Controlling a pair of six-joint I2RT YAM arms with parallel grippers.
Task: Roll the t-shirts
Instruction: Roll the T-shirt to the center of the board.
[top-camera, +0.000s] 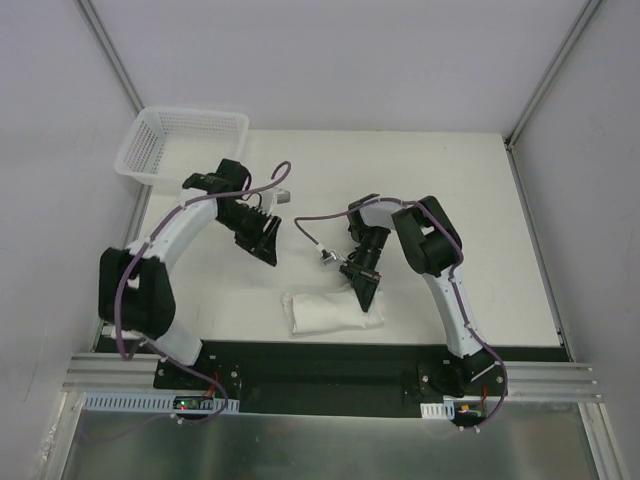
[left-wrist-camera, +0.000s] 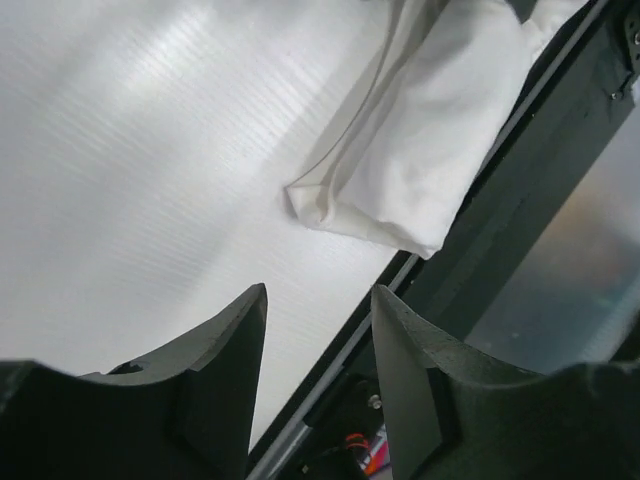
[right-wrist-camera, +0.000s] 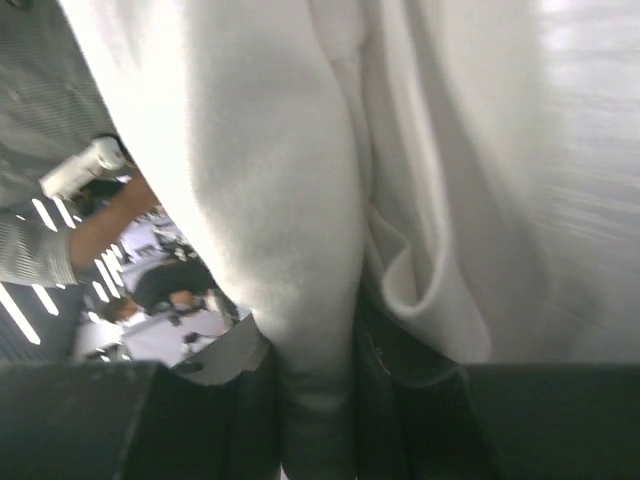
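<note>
Two robot arms reach over the white bench (top-camera: 450, 200). The right end effector (top-camera: 365, 290) is black and points down. It is clenched on the right end of the white cotton t-shirt (top-camera: 325, 312). In the right wrist view, a thick fold of the soft white cloth is squeezed between its two dark fingers (right-wrist-camera: 200, 420), and more cloth hangs loose just beside them.

The left end effector (top-camera: 265, 245) is up in the air, well apart from the t-shirt. It is released: in the left wrist view its two black fingers (left-wrist-camera: 220, 350) stand apart with nothing between them, and only the bench shows through the gap.

The t-shirt is folded up into a short, thick bundle. It lies flat on the bench, between the two arms and nearer the right one. It sits right beside the black strip (top-camera: 330, 360) along the near edge of the bench.

The white plastic mesh basket (top-camera: 135, 160) sits at the far left corner of the bench, well apart from the t-shirt.
</note>
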